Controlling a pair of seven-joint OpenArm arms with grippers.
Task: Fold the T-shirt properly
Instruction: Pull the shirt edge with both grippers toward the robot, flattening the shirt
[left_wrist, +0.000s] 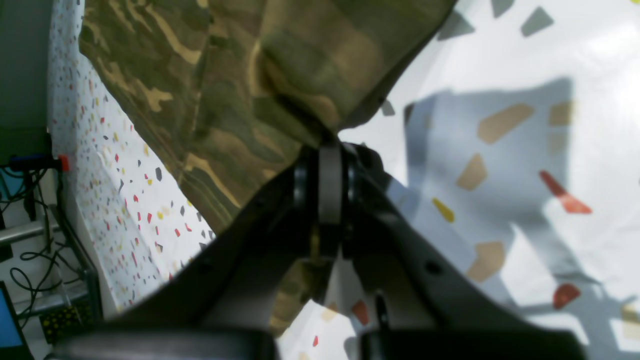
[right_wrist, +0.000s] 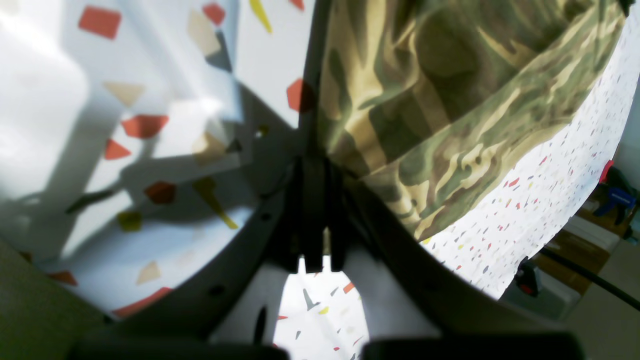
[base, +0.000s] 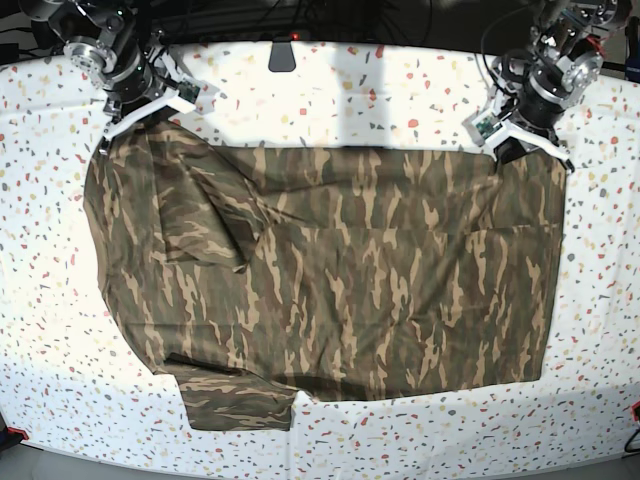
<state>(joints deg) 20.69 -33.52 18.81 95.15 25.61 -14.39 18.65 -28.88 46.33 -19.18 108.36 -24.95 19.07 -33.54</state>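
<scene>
The camouflage T-shirt (base: 330, 270) lies spread over the table, one sleeve folded in at the left and one at the front left. My left gripper (base: 520, 140) is at the shirt's far left corner. In the left wrist view it (left_wrist: 327, 147) is shut on a bunched fold of the T-shirt (left_wrist: 225, 85). My right gripper (base: 135, 115) is at the shirt's far right corner. In the right wrist view it (right_wrist: 315, 162) is shut on the edge of the T-shirt (right_wrist: 440, 100). At both corners the cloth is lifted slightly off the table.
The table (base: 330, 100) has a white cover with coloured specks. A black object (base: 283, 52) sits at its far edge. Clamps (left_wrist: 62, 162) (right_wrist: 617, 197) grip the table's sides, with cables and a frame (left_wrist: 35, 240) beyond.
</scene>
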